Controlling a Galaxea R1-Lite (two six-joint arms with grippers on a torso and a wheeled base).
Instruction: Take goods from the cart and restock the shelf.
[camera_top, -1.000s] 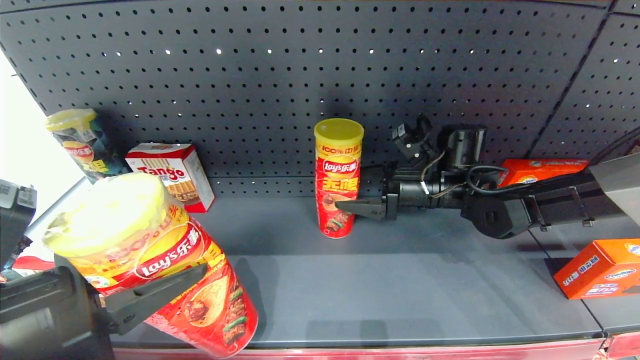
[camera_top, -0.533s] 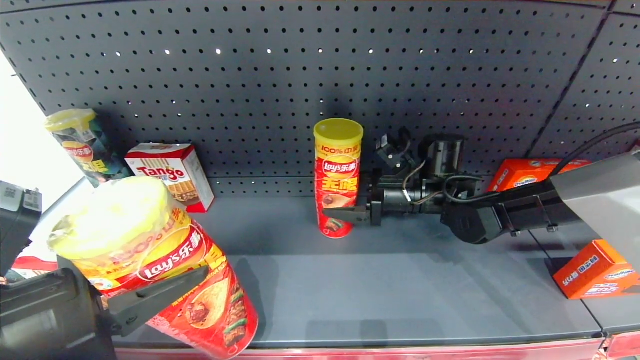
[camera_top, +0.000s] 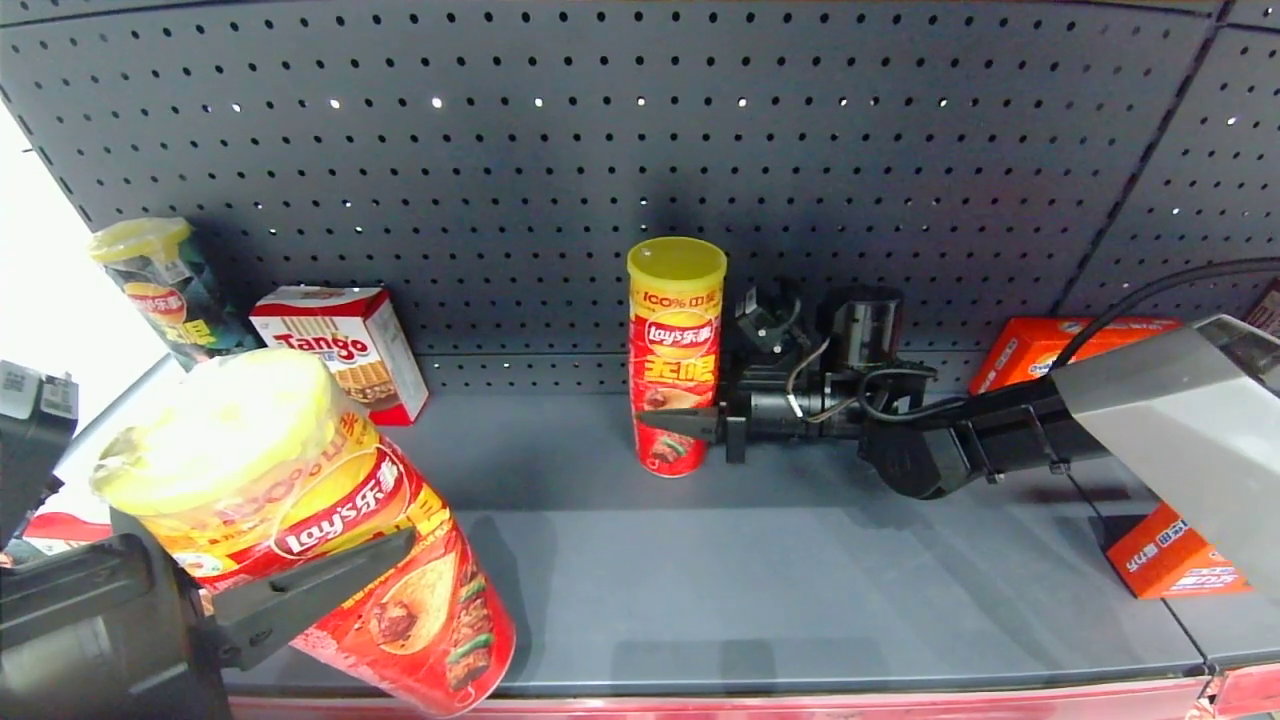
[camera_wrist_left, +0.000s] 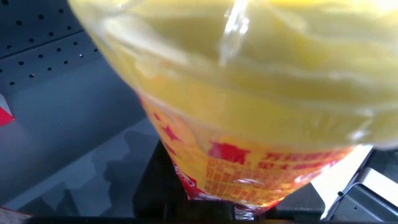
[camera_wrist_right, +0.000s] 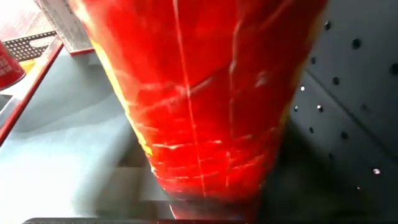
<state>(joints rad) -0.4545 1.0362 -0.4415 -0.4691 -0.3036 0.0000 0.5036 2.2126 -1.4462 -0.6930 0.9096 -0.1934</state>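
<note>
the left gripper gripped a red chip can with a yellow lid at the front left edge of the grey shelf. its fingers were clamped on the can's sides. we saw the can leaning, its lid tipped toward the left and its base at the shelf's front lip. in the left wrist view the held can loomed close, lid foremost, above the shelf board.

at mid-shelf a second chip can stood upright just in front of the pegboard back wall. the right gripper reached in low from the right, fingers spread to either side of this can, the near one lying across the lower part of its front. the right wrist view showed the standing can's red wall close up, between the fingers.

a red and white wafer box and a dark can sat against the wall at far left. an orange box lay at the back right behind the right arm, and another orange box sat nearer the front right.
</note>
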